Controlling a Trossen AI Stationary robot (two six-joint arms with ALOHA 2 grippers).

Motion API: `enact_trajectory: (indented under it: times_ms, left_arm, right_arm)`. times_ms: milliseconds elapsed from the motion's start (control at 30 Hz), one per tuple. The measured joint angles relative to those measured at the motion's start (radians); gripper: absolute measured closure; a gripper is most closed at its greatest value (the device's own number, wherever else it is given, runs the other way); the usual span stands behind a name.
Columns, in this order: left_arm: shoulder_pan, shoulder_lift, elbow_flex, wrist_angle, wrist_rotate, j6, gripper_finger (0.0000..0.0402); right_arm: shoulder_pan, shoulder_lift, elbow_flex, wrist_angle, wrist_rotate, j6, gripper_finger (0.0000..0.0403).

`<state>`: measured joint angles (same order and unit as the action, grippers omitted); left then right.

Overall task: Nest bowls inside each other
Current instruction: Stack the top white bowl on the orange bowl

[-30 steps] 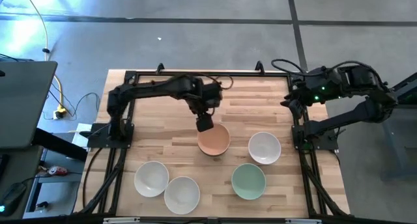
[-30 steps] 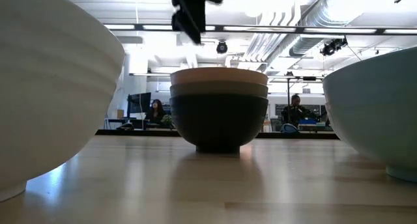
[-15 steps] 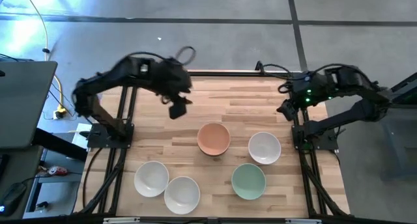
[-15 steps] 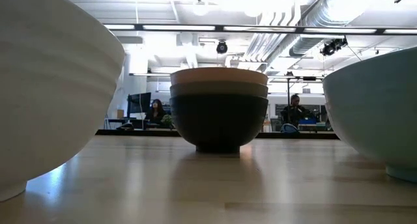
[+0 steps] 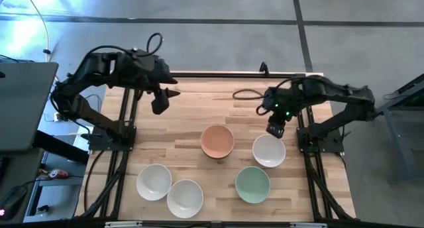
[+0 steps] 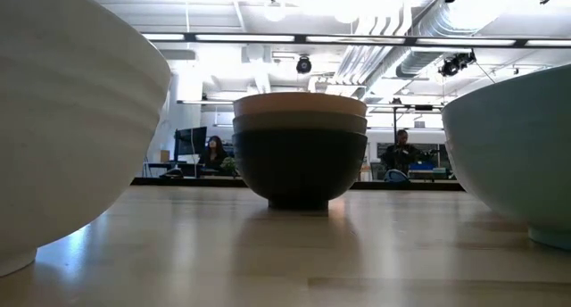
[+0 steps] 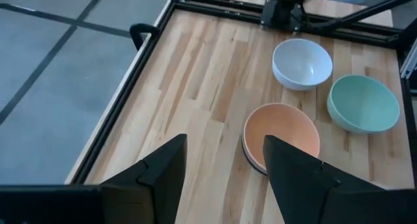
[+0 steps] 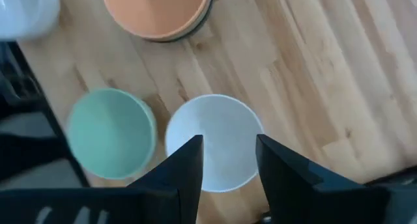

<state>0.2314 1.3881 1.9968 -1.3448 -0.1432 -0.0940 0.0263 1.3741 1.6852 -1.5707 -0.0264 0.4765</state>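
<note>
The right tool (image 5: 275, 128) hung with its fingers apart and empty, right of centre in the high view, just above the white bowl (image 5: 269, 150) at centre right. In its wrist view that bowl (image 8: 213, 140) sat directly beyond the parted fingers. The left tool (image 5: 159, 102) stood at upper left of the worktop (image 5: 192, 99), also parted and holding nothing, well apart from every bowl.

By my reading, the step in hand was the reach for this white bowl; the next move called for lowering one finger inside its rim, pinching the wall, then carrying it to the stack (image 5: 217, 141) at centre. The low view showed that stack (image 6: 300, 146) as peach over olive-grey over black.

All bowls stood upright, mouths up; being round, they had no long axis. The mint bowl (image 5: 252, 183) lay lower right, two more white bowls (image 5: 154, 181) (image 5: 185, 197) lower left.
</note>
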Motion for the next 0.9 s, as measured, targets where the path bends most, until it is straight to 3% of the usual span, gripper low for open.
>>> enact_trajectory:
  times_ms: [233,433,733,900]
  left_arm:
    - [-0.004,-0.016,0.0,-0.012,0.0,-0.015,0.0211]
    - [-0.004,-0.017,0.0,-0.027,0.0,-0.033,0.0211]
    - [-0.004,-0.017,0.0,-0.028,0.0,-0.052,0.021]
    - [-0.003,-0.01,0.0,-0.006,-0.001,-0.05,0.0209]
  right_arm:
    - [-0.004,0.006,0.0,0.0,0.085,-0.18,0.0279]
    - [-0.056,-0.022,-0.015,0.006,0.082,-0.269,0.0279]
    - [-0.105,-0.203,-0.449,-0.003,-0.074,-0.247,0.0279]
    - [-0.098,-0.268,-0.618,0.026,-0.107,-0.232,0.0279]
